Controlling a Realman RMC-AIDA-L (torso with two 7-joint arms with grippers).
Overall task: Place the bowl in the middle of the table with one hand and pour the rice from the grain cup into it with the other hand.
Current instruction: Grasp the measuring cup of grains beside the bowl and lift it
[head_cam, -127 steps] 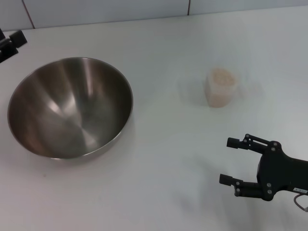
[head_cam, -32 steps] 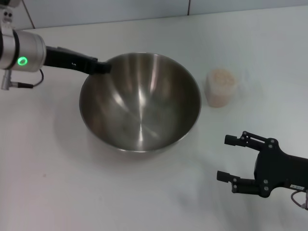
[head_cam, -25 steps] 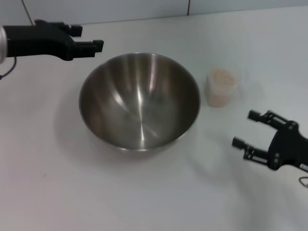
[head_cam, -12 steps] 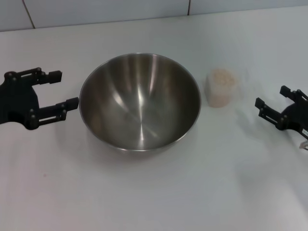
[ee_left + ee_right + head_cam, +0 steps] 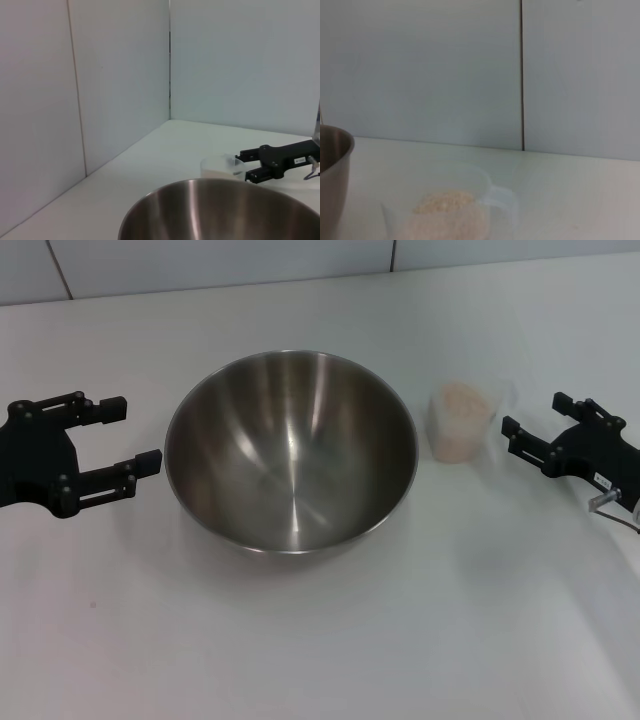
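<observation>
Bowl (image 5: 290, 450) seated upright near the middle of the table (image 5: 320, 640), empty, steel interior clean. Placement step judged complete.

Left gripper (image 5: 118, 437) parked just beside the bowl's left rim, fingers spread, holding nothing, not touching the steel. Judged deliberately kept off the rim, leaving the bowl free to receive the pour.

Grain cup (image 5: 463, 418) upright just right of the bowl, near the rim but apart from it, partly filled with rice (image 5: 460, 398). No grains noted in the bowl or on the tabletop.

Right gripper (image 5: 532, 422) level with the cup on its right side, fingers parted and pointed toward it, a gap visible between fingertips and cup wall. Nothing grasped. Right wrist view confirms cup directly ahead, rice mounded, small handle or spout facing the camera. Alignment judged preparatory to closing on the cup.

Risk noted: thin clear wall, partial load; excess squeeze or early tilt likely to spill.
</observation>
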